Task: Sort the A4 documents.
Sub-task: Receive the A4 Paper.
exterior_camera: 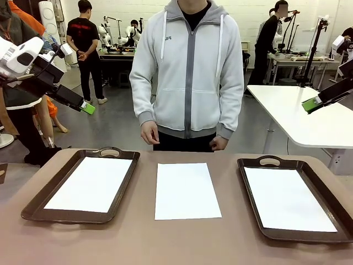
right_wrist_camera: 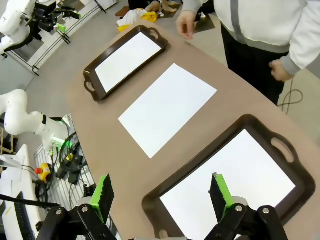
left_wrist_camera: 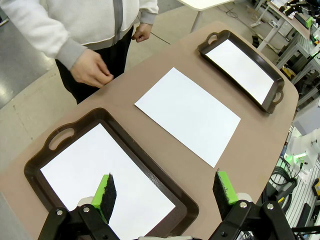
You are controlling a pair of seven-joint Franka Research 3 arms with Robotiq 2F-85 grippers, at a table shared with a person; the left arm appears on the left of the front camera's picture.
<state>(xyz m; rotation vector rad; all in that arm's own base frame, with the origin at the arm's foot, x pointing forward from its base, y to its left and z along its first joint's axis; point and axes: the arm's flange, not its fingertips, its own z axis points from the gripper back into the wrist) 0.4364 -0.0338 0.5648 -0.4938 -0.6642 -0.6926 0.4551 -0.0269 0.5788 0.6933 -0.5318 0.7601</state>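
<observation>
A4 documents: three blank white sheets lie flat on a brown worktop (exterior_camera: 138, 237). One sheet (left_wrist_camera: 100, 175) lies inside a dark brown handled tray (left_wrist_camera: 31, 162), below and just ahead of the left tool (left_wrist_camera: 165, 190). That tool's green-padded fingers stand wide apart and hold nothing. A second sheet (left_wrist_camera: 187, 112) lies bare on the worktop, farther ahead of that tool and beside its tray, touching neither tray. The third sheet (right_wrist_camera: 235, 175) lies inside another handled tray (right_wrist_camera: 151, 201), below and just ahead of the right tool (right_wrist_camera: 162, 192). This tool is also spread wide and empty. From it, the bare sheet lies farther ahead, with the first tray beyond that. Both tools hang well above the worktop, clear of the paper. A person in a light grey zip hoodie (exterior_camera: 187, 66) stands at the far edge, opposite the tools. The person's hands (exterior_camera: 149, 132) are loosely curled near the worktop's edge.
</observation>
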